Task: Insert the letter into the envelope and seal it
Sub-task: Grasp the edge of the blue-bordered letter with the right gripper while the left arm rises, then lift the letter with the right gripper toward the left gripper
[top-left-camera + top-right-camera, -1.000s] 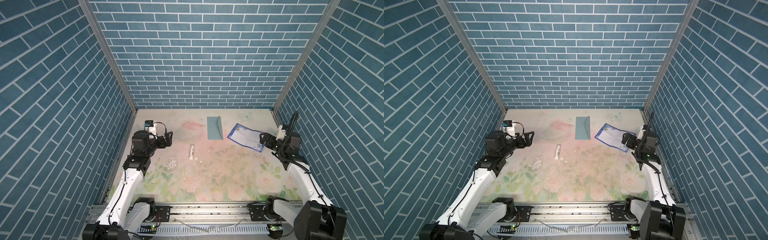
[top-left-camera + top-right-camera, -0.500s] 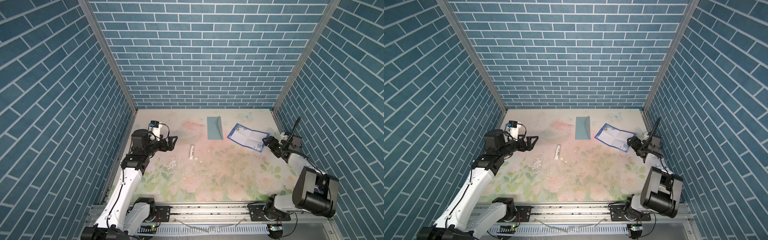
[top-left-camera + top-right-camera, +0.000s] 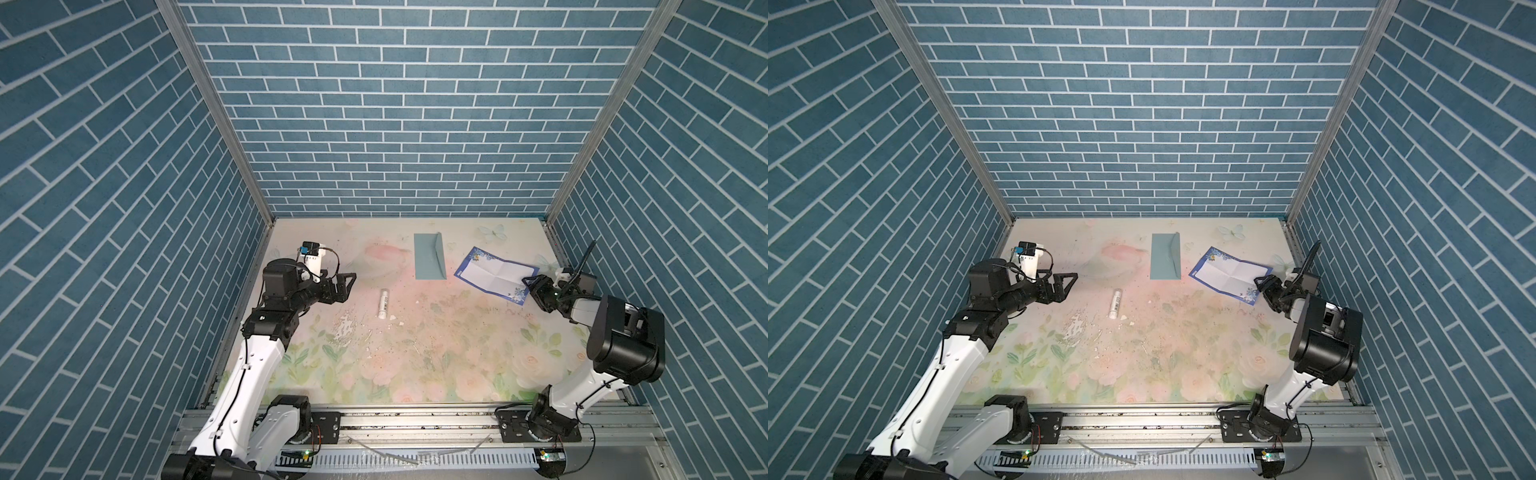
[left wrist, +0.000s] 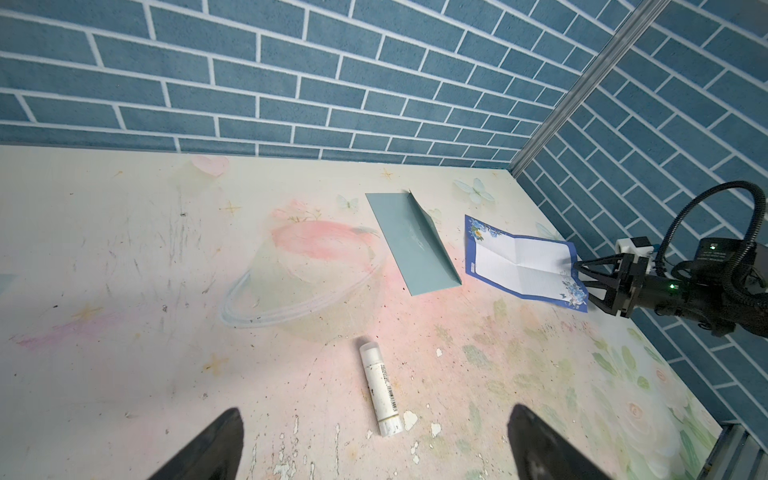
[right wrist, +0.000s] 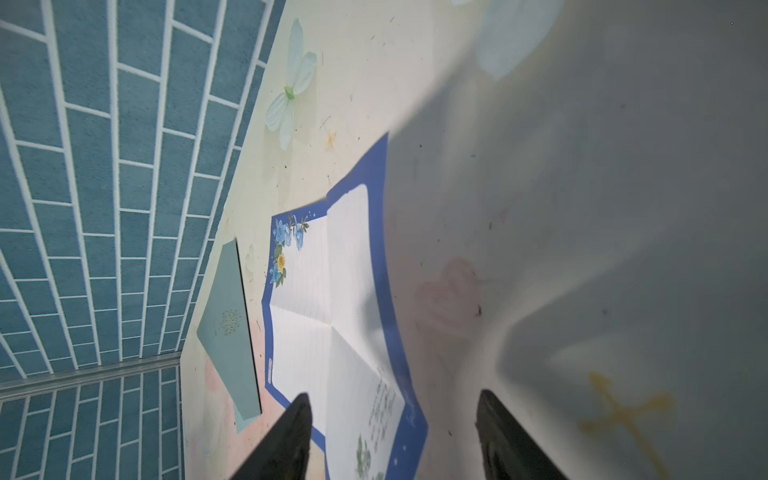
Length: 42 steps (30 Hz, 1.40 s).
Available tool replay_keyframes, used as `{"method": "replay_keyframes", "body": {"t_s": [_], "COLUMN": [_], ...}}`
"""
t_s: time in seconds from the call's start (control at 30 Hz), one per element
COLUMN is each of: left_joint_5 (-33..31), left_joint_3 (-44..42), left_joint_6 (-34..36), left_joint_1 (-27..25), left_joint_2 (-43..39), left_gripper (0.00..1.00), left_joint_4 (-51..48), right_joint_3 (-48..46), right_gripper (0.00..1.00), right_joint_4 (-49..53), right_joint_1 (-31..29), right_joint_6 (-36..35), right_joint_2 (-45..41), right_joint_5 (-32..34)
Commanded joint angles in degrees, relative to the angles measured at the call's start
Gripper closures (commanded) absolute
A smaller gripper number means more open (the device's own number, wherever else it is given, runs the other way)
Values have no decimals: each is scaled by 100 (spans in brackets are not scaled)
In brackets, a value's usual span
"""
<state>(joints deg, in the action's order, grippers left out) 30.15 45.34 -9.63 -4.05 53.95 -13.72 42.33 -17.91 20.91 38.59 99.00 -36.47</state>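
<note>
The letter [image 3: 494, 276] [image 3: 1229, 274], a creased white sheet with a blue floral border, lies unfolded at the back right of the table. Left of it, the teal envelope [image 3: 430, 256] [image 3: 1165, 256] lies with its flap raised. My right gripper [image 3: 534, 289] [image 5: 392, 395] is low at the letter's near right corner. Its jaws stand apart with the sheet's edge [image 5: 332, 316] between them, not pinched. At the left side my left gripper [image 3: 351, 286] [image 4: 376, 411] hovers open and empty, pointing toward the middle. In the left wrist view the envelope [image 4: 415, 245], letter [image 4: 519, 266] and right gripper [image 4: 579, 282] all show.
A white glue stick [image 3: 383, 304] [image 4: 380, 386] lies on the floral mat near the middle, just right of my left gripper. Blue brick walls close in the back and both sides; the right wall is close behind my right arm. A metal rail [image 3: 415, 419] runs along the front.
My right arm has dropped and brought its gripper down to the letter's near corner, and its jaws have narrowed. My left gripper has shifted slightly toward the middle, still open.
</note>
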Motion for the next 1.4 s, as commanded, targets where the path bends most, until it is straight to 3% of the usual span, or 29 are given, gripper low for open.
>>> {"method": "replay_keyframes", "body": {"t_s": [0.0,0.1,0.23,0.37,0.53,0.7,1.07,1.23,1.37], "left_joint_5": [105,114,138,169,202,227,645,834,729], "left_joint_3": [11,-8,-22,-30,-69,-87,-202,-138,-31], "left_joint_6": [48,16,-7,-4,-30,-48,-31,308,794], "left_joint_1": [-16,-17,-16,-16,-16,-15,-51,-244,-718], "left_joint_2": [-26,-25,-21,-50,-82,-127,-298,-309,-258], "left_gripper": [0,0,0,1,0,1,0,0,1], "left_joint_4": [-10,50,105,140,221,335,1112,1081,878], "right_joint_3": [212,267,311,321,368,474,1631,2206,2566], "right_gripper": [46,65,78,100,100,100,100,100,100], "right_joint_4": [-626,-831,-1014,-1022,-880,-204,2851,3796,4462], "right_joint_1": [5,-11,-16,-18,-48,-262,-1383,-1842,-2314], "right_joint_6": [421,530,545,470,239,-484,-3157,-4005,-4720], "right_joint_2": [239,419,541,463,109,-779,-2698,-3080,-3200], "right_joint_5": [-295,-398,-537,-497,-460,-123,1057,1011,890]}}
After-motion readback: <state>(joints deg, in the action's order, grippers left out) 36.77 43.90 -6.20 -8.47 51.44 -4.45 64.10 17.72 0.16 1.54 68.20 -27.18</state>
